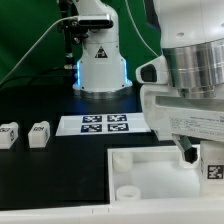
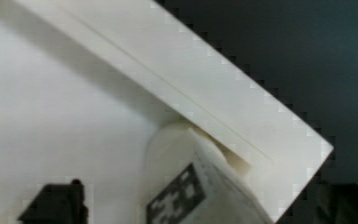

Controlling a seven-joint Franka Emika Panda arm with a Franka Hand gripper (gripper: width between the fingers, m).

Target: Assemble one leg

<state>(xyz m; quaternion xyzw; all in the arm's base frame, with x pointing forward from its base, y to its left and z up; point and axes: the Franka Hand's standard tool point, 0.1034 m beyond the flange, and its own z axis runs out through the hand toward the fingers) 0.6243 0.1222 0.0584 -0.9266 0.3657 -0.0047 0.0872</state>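
The arm fills the right of the exterior view; its gripper (image 1: 192, 152) hangs low over the tray (image 1: 125, 175) at lower right, fingers open beside a leg (image 1: 213, 168) whose marker shows at the frame's edge; two more legs (image 1: 9, 136) (image 1: 39, 134) stand side by side at far left; the marker board (image 1: 105, 125) lies in the middle; in the wrist view that leg (image 2: 197, 185) sits against the tray's raised rim (image 2: 211, 90).

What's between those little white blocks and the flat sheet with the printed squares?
Nothing. In the exterior view, only bare black table separates the nearer leg from the marker board.
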